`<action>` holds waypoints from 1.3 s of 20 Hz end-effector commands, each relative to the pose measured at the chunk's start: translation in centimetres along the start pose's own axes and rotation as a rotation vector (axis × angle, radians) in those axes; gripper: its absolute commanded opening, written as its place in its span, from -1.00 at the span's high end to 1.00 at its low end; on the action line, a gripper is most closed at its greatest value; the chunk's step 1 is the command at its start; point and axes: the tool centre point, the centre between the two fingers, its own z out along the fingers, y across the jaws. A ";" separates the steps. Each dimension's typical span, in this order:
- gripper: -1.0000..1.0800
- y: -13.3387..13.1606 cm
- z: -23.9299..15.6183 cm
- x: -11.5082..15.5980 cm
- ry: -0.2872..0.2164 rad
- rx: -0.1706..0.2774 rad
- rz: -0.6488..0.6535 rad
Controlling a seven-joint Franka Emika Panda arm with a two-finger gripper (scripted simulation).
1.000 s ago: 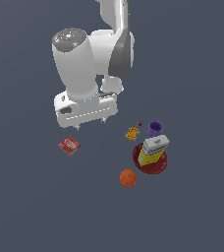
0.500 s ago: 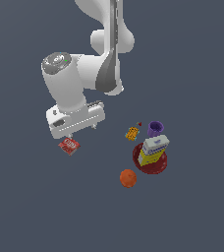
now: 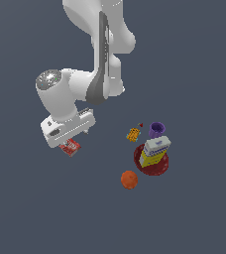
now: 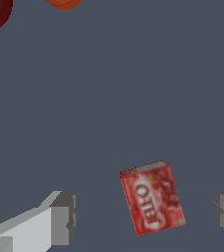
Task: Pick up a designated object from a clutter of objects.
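Exterior view: a plain dark grey-blue bench (image 3: 45,213) fills the whole scene, with no walls or edges showing. The arm's head hangs over the red box (image 3: 70,147), half hiding it. Well apart, toward this view's right, stand the plate (image 3: 157,168), yellow box (image 3: 153,151), cup (image 3: 157,130), ball (image 3: 129,179) and a tiny orange item (image 3: 133,134).

Wrist view: the pincer (image 4: 143,214) is spread apart, its fingers (image 4: 65,218) flanking the box (image 4: 152,198), which lies flat, untouched, on the same bare grey.

box (image 3: 70,147) under jaws, exterior view's left | ball (image 3: 129,179), plate (image 3: 141,164) right (carton (image 3: 154,151) on plate)
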 end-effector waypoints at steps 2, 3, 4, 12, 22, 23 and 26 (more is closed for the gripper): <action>-0.92 1.0 1.6 -1.2 0.001 -0.005 -0.060; -0.92 1.2 2.1 -1.6 0.001 -0.007 -0.077; -0.92 1.5 2.5 -1.9 0.001 -0.008 -0.094; -0.92 2.9 5.5 -4.4 -0.001 -0.019 -0.204; -0.92 3.6 7.1 -5.8 -0.005 -0.024 -0.265; -0.92 3.7 7.1 -5.9 -0.005 -0.025 -0.266; -0.92 3.6 7.1 -5.9 -0.005 -0.024 -0.263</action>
